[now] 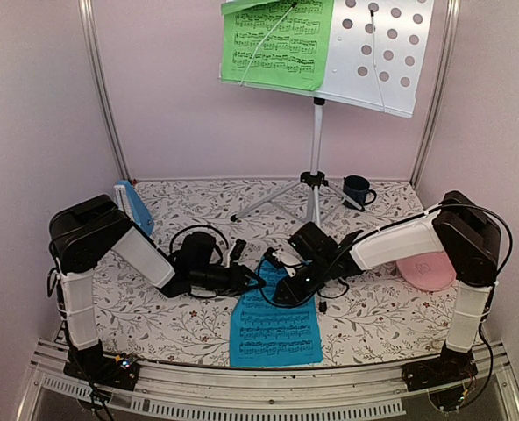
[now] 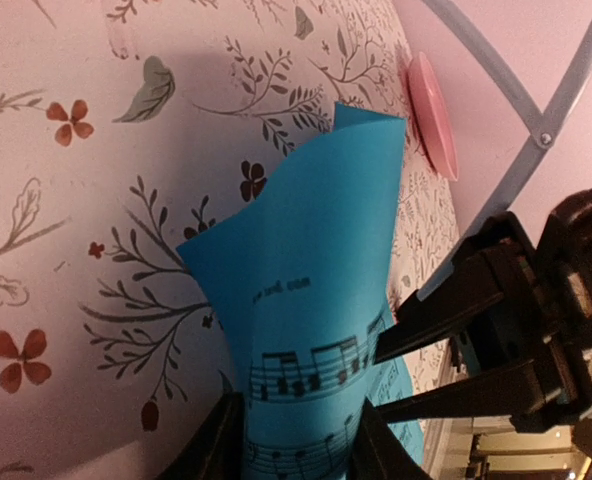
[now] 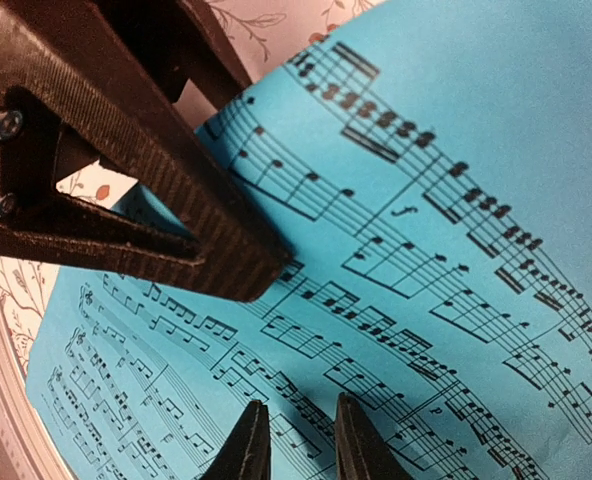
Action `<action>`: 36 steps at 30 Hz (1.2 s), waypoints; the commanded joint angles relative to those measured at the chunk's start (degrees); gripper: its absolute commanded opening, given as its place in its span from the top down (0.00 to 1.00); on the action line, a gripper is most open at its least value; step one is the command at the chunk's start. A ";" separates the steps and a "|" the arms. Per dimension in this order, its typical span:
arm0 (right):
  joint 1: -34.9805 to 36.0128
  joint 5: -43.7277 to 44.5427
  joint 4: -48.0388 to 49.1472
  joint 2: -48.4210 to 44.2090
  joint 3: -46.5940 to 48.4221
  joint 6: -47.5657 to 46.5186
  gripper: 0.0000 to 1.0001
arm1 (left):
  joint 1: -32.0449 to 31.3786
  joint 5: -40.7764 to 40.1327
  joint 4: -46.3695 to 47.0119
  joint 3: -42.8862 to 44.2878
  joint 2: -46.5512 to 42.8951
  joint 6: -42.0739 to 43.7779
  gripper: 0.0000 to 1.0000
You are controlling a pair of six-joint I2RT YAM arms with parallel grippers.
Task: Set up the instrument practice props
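Work is centring on the blue sheet [image 1: 277, 338], by my reading the second page to go up. Its near part is lying flat at the near edge of the worktop [image 1: 373, 316], while its far end is standing up, curled, between the two arms. The right gripper [image 2: 374, 382] is poised over the sheet's face, jaws narrowly parted. The left gripper [image 2: 296, 445] is sitting with a finger on either side of the curl, both touching it. Whether it is truly clamping I cannot tell.

The green sheet [image 1: 277, 44] is already resting on the left half of the desk [image 1: 382, 53] of the music stand [image 1: 316, 149], far and high in the middle, and the right half is showing bare. The next move, I judge, is calling for one sure grip, a release by the other arm, then a long lift to that bare half without creasing the floppy paper.

The metronome [image 1: 134, 206] is standing far left. A mug [image 1: 358, 189] is sitting just right of the tripod legs and a pink plate [image 1: 426, 270] is lying by the right arm. Those splayed legs and a thin wire crossing the bare half are likely getting in the way.
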 commanded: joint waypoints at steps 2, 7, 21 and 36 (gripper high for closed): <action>-0.25 1.24 -1.63 -0.85 1.85 -0.87 0.74 | -0.29 1.98 1.58 -1.76 -1.11 2.42 0.74; -0.28 -0.51 0.76 -6.07 0.55 -1.15 0.68 | 1.72 2.59 6.02 -5.40 -4.94 1.88 0.78; -10.98 -16.09 17.79 -27.18 -14.06 4.83 0.21 | 4.15 5.34 12.96 -14.74 -20.47 11.24 0.84; -11.79 -31.75 21.38 -33.88 -16.05 3.37 0.10 | 2.94 11.29 4.37 -13.07 -40.33 21.00 0.83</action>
